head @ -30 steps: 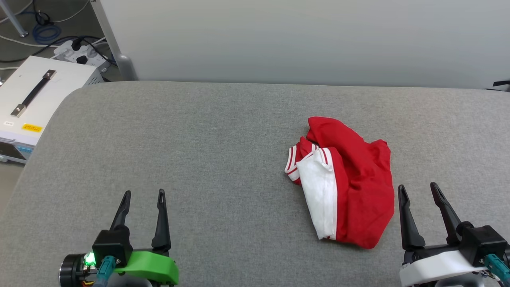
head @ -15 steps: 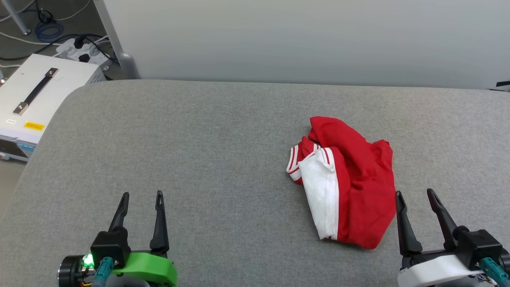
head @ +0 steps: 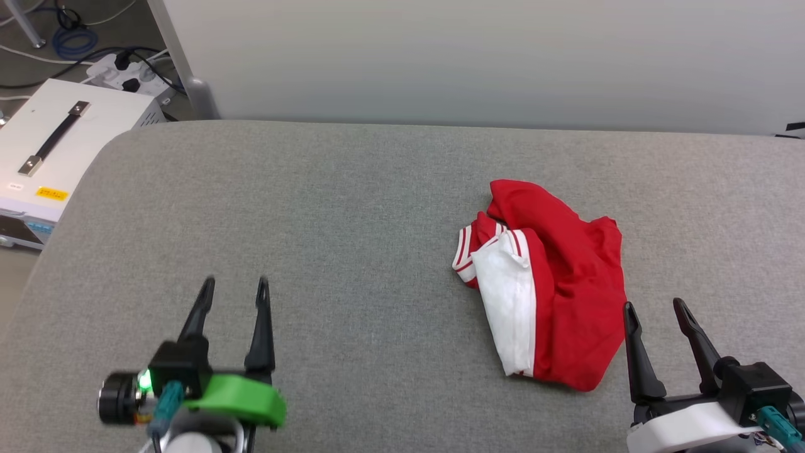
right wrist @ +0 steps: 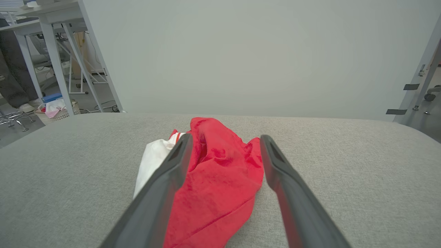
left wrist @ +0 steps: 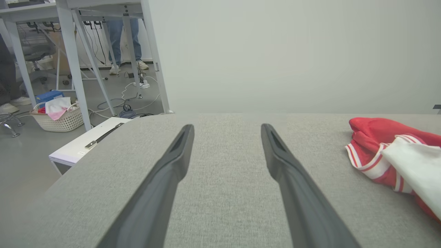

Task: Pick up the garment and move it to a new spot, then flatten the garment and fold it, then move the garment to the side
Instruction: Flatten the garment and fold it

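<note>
The garment (head: 560,283) lies crumpled right of centre on the grey table (head: 314,207), red cloth with one white sleeve and striped trim showing; its print is hidden. My left gripper (head: 234,285) hovers open at the lower left, far from the cloth. Open too, my right gripper (head: 654,305) sits at the lower right, just beside the garment's near right edge. In the right wrist view the garment (right wrist: 220,172) lies ahead between the spread fingers (right wrist: 162,193). The left wrist view has the garment (left wrist: 396,158) off to the right of the open left gripper (left wrist: 225,127).
A white box with a black handle (head: 50,151) stands on the floor off the table's left edge, near a power strip and cables (head: 126,72). A pale wall panel (head: 478,56) runs behind the table. A person's legs (left wrist: 124,34) and a basket (left wrist: 58,113) show past the table.
My left gripper has moved forward and slightly right over the table. The right gripper has stayed nearly in place. The garment lies as before.
</note>
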